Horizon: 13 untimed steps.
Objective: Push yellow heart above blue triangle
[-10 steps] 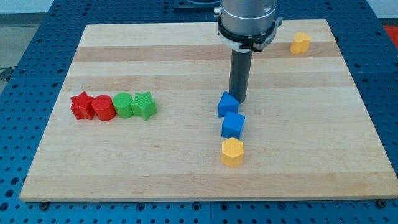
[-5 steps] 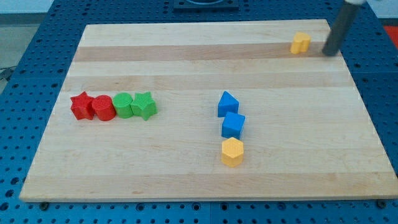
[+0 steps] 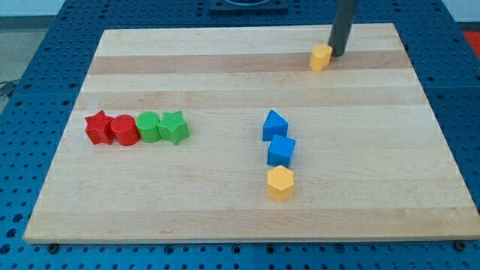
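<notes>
I have no pincer, only my tip [image 3: 338, 54], touching the yellow heart [image 3: 321, 58] from the view's right. The rod stands nearly upright, well above the blue triangle [image 3: 274, 125].

A pale wooden counter [image 3: 150, 187] of joined planks fills most of the view. Beneath and around it lies a blue perforated base [image 3: 22, 90] dotted with holes. Even light falls throughout.

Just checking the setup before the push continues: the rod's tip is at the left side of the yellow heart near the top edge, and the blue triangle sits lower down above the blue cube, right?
Not quite. In the camera view my tip is at the right side of the yellow heart, not the left. The rest holds: the heart is near the view's top edge, and the blue triangle sits lower down, just above the blue cube.
</notes>
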Each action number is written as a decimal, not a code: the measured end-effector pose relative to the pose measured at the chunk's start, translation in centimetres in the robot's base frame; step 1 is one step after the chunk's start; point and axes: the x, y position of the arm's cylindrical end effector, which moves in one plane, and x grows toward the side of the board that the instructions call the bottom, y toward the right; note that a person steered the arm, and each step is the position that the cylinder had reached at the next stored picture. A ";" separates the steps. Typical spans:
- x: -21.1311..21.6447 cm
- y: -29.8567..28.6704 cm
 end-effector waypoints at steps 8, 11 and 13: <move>-2.1 -10.7; 1.8 -3.0; 5.9 -5.7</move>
